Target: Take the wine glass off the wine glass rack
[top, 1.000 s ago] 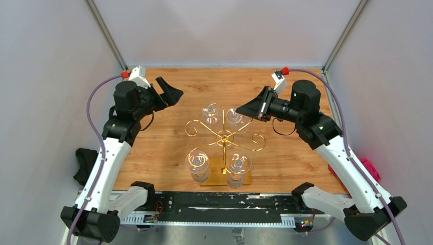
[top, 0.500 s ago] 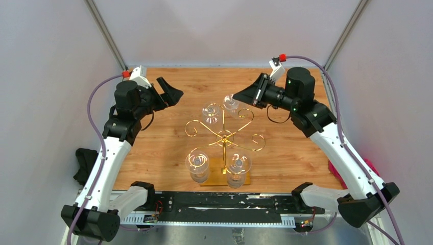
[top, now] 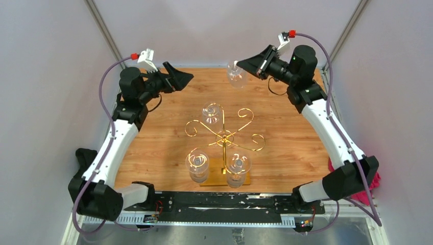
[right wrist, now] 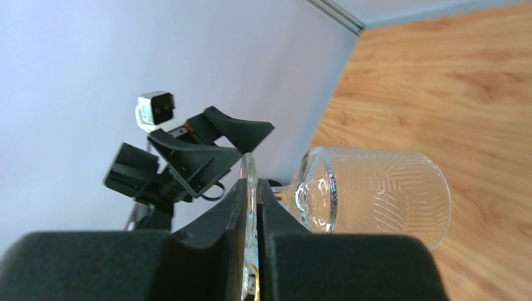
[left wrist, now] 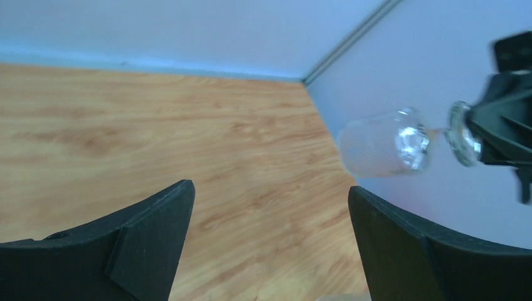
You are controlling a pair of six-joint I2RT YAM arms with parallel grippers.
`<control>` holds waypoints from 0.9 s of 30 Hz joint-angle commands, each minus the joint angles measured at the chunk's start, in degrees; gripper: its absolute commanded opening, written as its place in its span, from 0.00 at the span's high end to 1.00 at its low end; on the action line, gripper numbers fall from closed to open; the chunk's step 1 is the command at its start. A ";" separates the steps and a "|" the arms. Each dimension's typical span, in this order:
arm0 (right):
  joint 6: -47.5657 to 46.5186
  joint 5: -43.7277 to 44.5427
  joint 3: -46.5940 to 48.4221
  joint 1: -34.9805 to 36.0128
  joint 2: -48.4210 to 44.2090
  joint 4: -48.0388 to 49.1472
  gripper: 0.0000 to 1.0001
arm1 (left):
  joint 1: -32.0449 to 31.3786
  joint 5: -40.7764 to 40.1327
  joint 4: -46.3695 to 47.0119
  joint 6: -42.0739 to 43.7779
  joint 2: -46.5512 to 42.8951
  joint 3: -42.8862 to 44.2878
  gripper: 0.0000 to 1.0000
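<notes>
The wine glass [top: 236,75] hangs in the air over the back of the table, clear of the wine glass rack [top: 224,137]. My right gripper [top: 241,63] is shut on its round foot, and the bowl [right wrist: 376,194] juts out sideways past the jaws. In the right wrist view the foot's edge sits pinched between my right gripper's [right wrist: 252,185] jaws. My left gripper [top: 187,76] is raised at the back left, open and empty, facing the glass [left wrist: 386,143]. The table shows between the black fingers of my left gripper [left wrist: 270,188].
Three more glasses hang on the gold rack: one at the back [top: 212,113] and two at the front [top: 198,164], [top: 238,168], above the gold base [top: 246,180]. A pink cloth [top: 371,171] lies at the right edge. Pale walls stand close on three sides.
My right arm has drawn the glass off the rack's back right arm and carried it up and toward the back wall. My left arm has risen and swung inward toward it.
</notes>
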 commanded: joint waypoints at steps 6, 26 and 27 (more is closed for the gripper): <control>21.23 -14.13 3.05 -2.28 6.90 37.38 1.00 | -0.28 22.42 42.76 -16.93 10.37 1.01 0.13; 47.06 -11.19 7.88 -0.09 20.17 73.49 1.00 | 3.05 27.29 95.48 -57.54 28.91 2.06 0.12; 47.16 -11.11 8.30 0.30 20.64 73.73 1.00 | 2.61 27.23 95.48 -57.75 28.76 2.25 0.12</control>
